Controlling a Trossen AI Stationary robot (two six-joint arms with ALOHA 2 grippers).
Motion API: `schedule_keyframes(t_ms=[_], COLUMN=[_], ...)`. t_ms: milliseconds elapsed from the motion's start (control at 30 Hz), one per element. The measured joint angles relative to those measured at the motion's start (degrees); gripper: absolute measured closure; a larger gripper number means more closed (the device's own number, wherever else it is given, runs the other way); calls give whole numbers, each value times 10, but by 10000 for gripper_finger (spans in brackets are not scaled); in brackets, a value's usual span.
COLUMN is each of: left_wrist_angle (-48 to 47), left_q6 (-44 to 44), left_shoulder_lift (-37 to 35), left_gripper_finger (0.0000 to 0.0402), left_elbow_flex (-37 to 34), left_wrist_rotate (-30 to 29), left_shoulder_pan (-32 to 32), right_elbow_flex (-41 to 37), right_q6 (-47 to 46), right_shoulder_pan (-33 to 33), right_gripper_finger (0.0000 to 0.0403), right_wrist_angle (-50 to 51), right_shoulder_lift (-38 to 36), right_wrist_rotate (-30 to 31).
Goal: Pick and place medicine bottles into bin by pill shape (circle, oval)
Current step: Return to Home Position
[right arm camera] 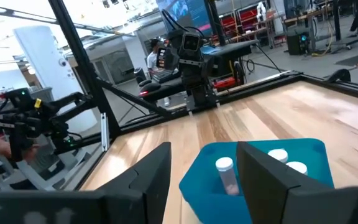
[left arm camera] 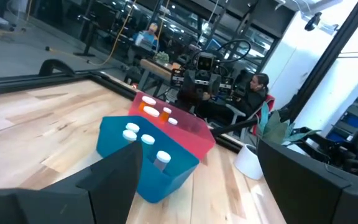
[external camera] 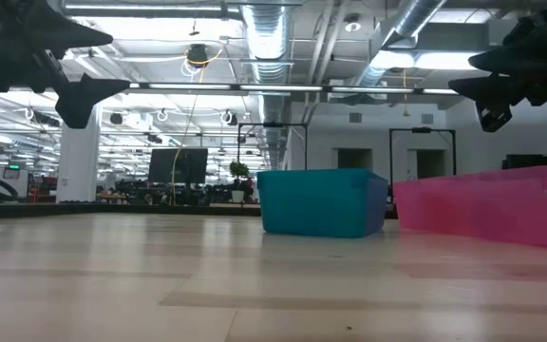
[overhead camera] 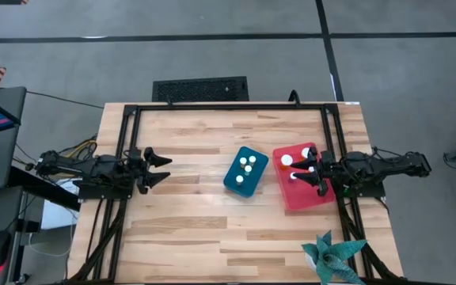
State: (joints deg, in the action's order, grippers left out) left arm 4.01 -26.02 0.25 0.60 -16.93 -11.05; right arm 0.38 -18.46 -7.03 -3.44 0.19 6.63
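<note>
The teal-blue bin (overhead camera: 245, 172) stands at the table's middle with several white-topped medicine bottles (overhead camera: 248, 164) upright in it. It also shows in the left wrist view (left arm camera: 143, 163) and the right wrist view (right arm camera: 260, 177). The red bin (overhead camera: 303, 188) stands just to its right and holds four bottles (overhead camera: 286, 161). My right gripper (overhead camera: 298, 175) hovers open and empty over the red bin, high above it in the low view (external camera: 506, 90). My left gripper (overhead camera: 168, 169) is open and empty above the table's left part, pointing toward the bins.
A teal paper plant (overhead camera: 332, 257) stands at the table's near right corner. A black frame (overhead camera: 228, 107) runs round the table's edges. Bare wood lies between my left gripper and the teal bin. People sit at desks beyond the table (left arm camera: 257, 87).
</note>
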Motion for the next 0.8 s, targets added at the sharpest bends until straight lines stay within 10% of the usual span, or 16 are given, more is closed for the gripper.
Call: schedule_keyframes(t_ms=[800], left_wrist_angle=[0], left_q6=[-1], left_shoulder_lift=[0], left_gripper_finger=[90], left_elbow_flex=[-1], left_wrist_rotate=[1], left_shoulder_pan=[0], right_elbow_flex=[-1], right_q6=[-1], right_shoulder_pan=[0], right_gripper_finger=[211], right_wrist_angle=[0], right_shoulder_lift=[0], right_wrist_rotate=[0])
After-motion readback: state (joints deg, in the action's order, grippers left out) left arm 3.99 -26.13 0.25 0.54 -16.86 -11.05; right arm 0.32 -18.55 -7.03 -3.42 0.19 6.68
